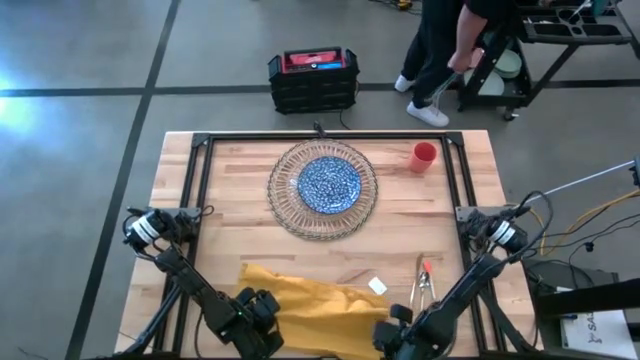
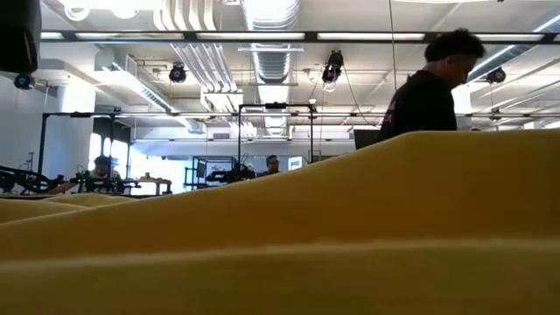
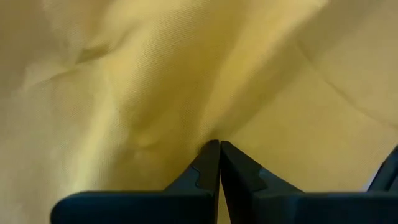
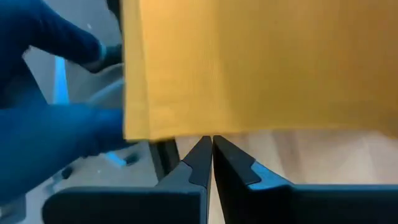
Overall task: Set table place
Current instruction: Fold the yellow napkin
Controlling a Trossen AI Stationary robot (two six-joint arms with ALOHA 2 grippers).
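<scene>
Behind the table (image 1: 180, 170), a person (image 1: 445, 50) bends at a black cart. On my butcher-block top, the blue-patterned plate (image 1: 329, 184) sits centred on the clear glass charger (image 1: 284, 205) at the far middle, the red cup (image 1: 424, 157) just right of it. Along the near edge, the yellow napkin (image 1: 300, 295) lies rumpled. My left gripper (image 3: 219, 149) is pinched onto its near-left corner; my right gripper (image 4: 208, 144) rests at its right end, fingers together. Orange-handled cutlery (image 1: 423, 283) lies near right.

Wood table (image 1: 230, 170): charger (image 1: 284, 205) centre-back, red cup (image 1: 424, 157) back right, yellow napkin (image 1: 310, 300) front, cutlery (image 1: 424, 283) and white tag (image 1: 378, 285) beside it.
</scene>
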